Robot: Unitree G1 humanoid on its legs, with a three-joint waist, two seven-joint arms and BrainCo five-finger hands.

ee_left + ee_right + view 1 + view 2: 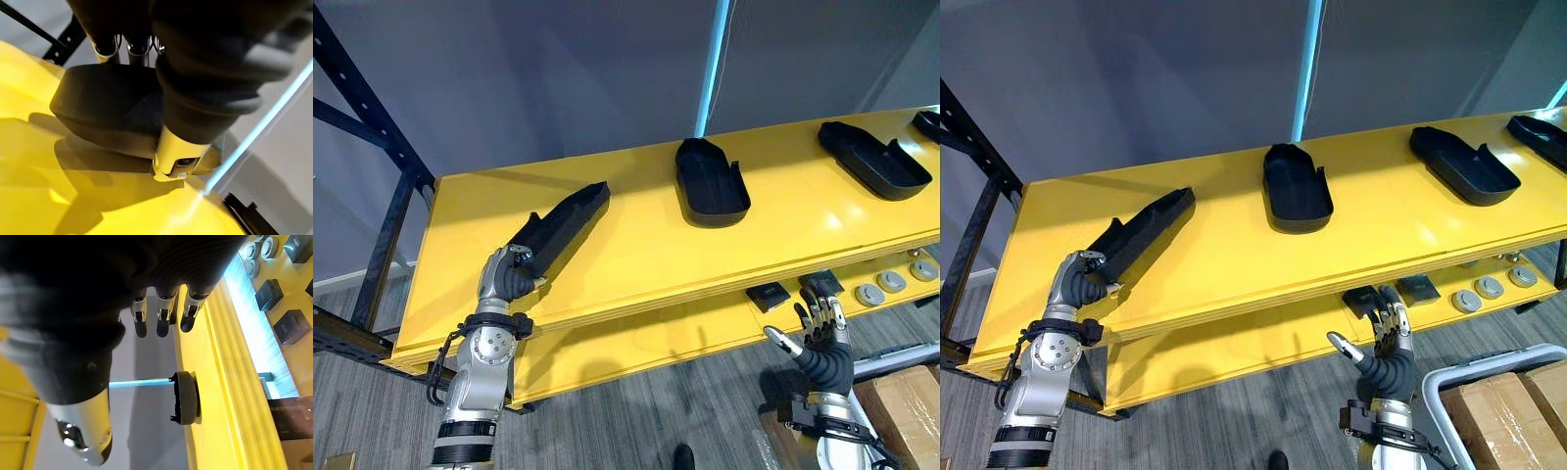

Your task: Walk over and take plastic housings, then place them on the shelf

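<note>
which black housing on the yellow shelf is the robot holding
On the top board of the yellow shelf lies a row of black plastic housings. Take the housing nearest the shelf's left end, its near end gripped by the left hand. Its neighbours lie flat, hollow side up; this one is tipped onto its edge.
</note>
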